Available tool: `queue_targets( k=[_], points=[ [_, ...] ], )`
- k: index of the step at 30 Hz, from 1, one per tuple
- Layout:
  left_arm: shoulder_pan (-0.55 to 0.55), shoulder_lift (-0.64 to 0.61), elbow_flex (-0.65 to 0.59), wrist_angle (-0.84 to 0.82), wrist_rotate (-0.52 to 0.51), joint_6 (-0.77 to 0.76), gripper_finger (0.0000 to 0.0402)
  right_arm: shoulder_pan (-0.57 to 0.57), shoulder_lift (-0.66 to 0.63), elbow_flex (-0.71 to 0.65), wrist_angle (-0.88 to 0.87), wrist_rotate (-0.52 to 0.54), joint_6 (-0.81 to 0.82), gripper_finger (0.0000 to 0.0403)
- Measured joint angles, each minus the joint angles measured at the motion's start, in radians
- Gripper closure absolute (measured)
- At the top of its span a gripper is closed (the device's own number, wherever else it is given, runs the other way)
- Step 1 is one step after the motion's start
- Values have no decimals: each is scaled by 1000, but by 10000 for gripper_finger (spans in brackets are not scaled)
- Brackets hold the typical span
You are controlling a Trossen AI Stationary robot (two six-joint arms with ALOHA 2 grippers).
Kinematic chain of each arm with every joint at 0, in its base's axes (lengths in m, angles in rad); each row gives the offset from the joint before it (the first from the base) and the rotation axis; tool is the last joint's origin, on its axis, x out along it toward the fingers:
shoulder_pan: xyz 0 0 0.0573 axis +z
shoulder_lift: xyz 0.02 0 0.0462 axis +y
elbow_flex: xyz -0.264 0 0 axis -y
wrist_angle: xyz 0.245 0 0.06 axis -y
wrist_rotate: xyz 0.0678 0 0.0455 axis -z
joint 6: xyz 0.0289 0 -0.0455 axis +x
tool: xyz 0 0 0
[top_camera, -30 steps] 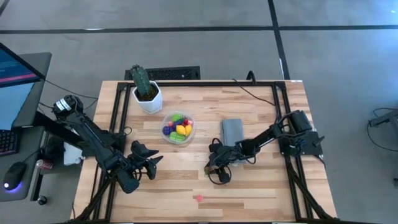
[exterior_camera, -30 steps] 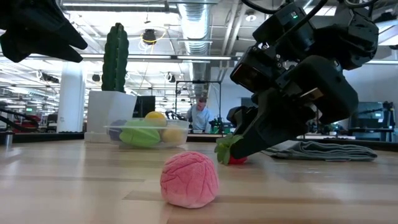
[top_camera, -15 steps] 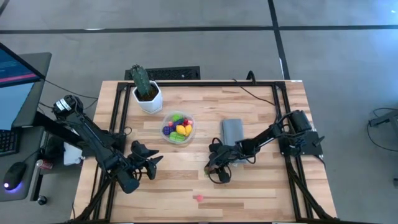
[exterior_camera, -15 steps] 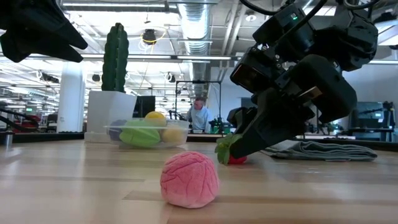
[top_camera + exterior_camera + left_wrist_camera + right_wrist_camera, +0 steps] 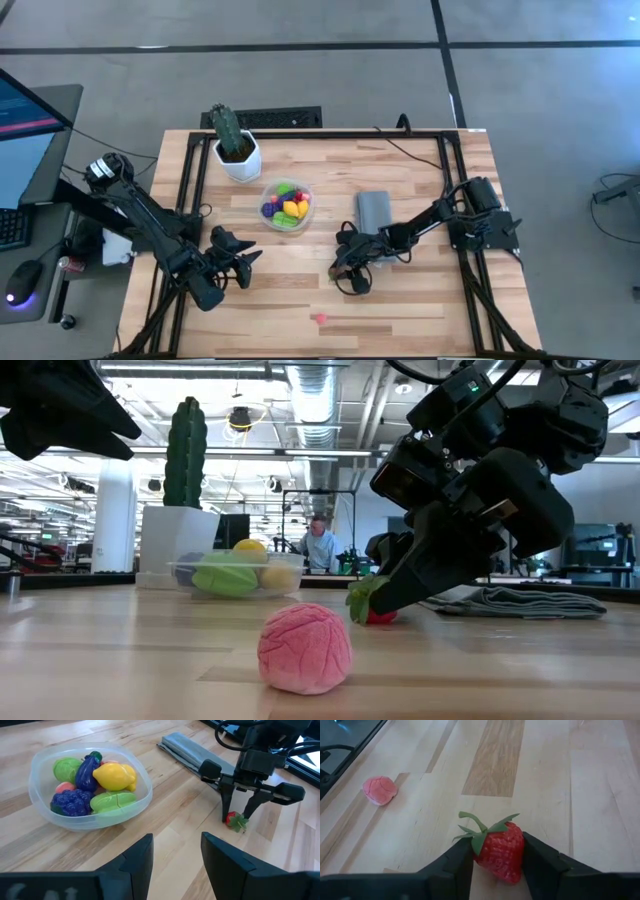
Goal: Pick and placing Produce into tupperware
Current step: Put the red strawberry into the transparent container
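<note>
Nothing has visibly shifted since a second ago. My right gripper (image 5: 492, 865) sits low on the wooden table (image 5: 420, 300), its two dark fingers pressed against both sides of a small red toy strawberry with green leaves (image 5: 500, 849). Round clear plastic tupperware (image 5: 37, 795), filled with produce, stands near the white-potted cactus (image 5: 233, 145). Left gripper (image 5: 175, 855) waits at the table's left, fingers parted, holding nothing. A pink knobbly ball (image 5: 305, 648) lies apart.

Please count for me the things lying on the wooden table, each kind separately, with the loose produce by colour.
Cactus in white pot: 1
Clear bowl of produce: 1
Grey cloth: 1
Loose red strawberry: 1
Loose pink piece: 1
Total: 5
</note>
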Motion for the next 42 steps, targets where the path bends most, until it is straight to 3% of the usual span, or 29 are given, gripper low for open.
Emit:
queue_targets(
  k=[25,35,42],
  points=[
    [0,0,0,1,0,-7,246,-11,0,-1,15,-2,25,216],
    [0,0,0,0,0,-6,246,-11,-1,-1,15,1,25,230],
    [0,0,0,0,0,-6,246,-11,-1,-1,16,1,25,214]
  ],
)
